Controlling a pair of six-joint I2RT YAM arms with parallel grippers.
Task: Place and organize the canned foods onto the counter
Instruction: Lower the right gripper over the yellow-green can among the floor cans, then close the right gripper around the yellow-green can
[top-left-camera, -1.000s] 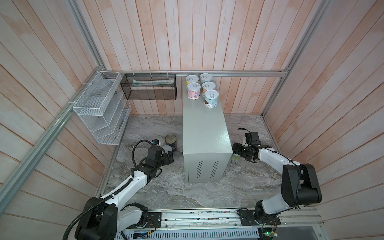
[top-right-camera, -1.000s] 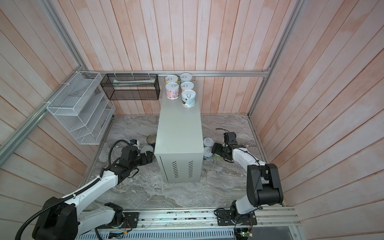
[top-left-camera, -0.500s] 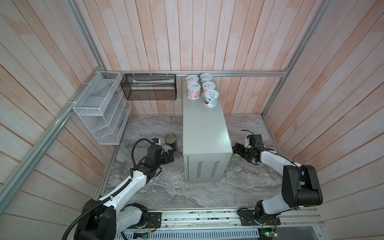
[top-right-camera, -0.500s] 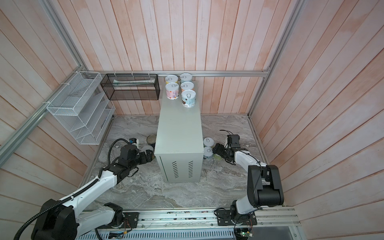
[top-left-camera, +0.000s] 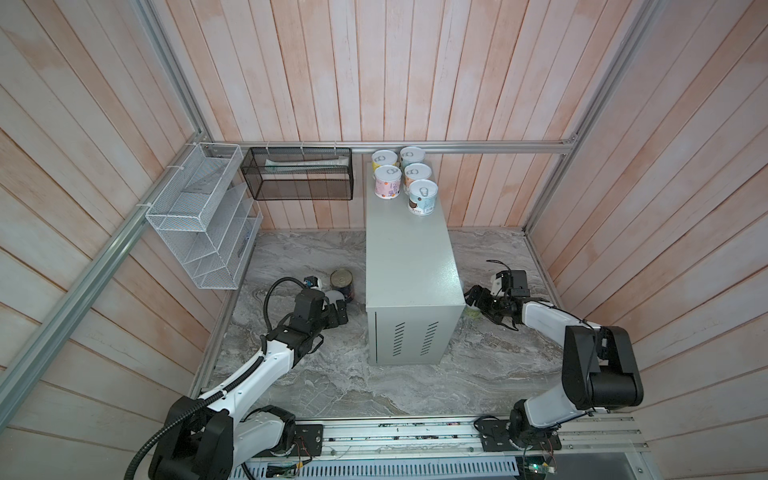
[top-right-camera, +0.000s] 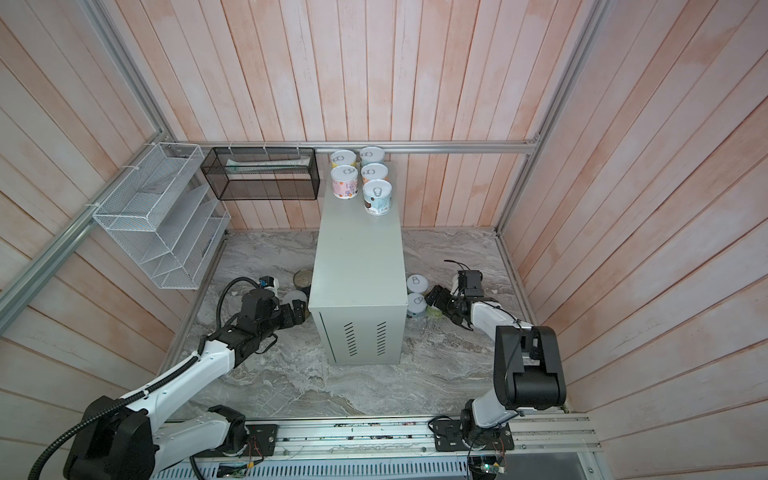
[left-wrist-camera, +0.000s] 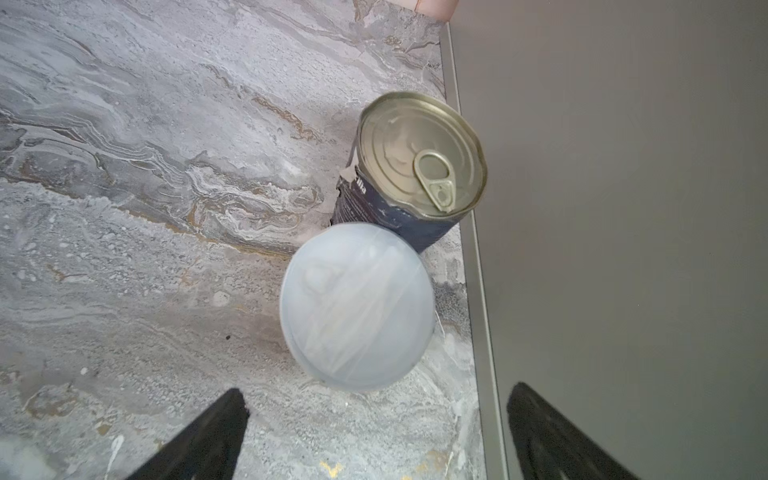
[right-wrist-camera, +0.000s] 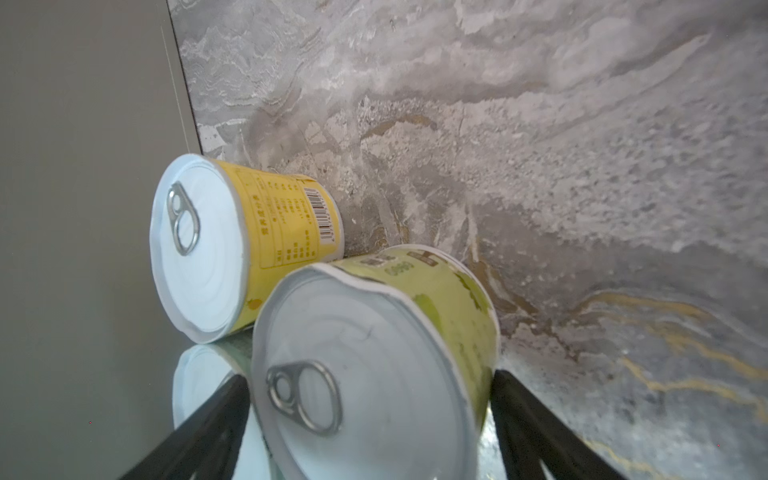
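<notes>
Straddling, right gripper (right-wrist-camera: 370, 376): jaws wide either side of green tin (right-wrist-camera: 374, 353); whether they press it cannot be told.
Beyond it: yellow tin (right-wrist-camera: 232, 241), just beside counter (right-wrist-camera: 83, 208) wall.
Left gripper (left-wrist-camera: 376, 390): fully spread, empty; pale-lidded tin (left-wrist-camera: 357, 307) just ahead of tips, dark-blue tin (left-wrist-camera: 419, 166) behind.
Counter top, upper centre in a top view: five tins (top-left-camera: 401, 178).
</notes>
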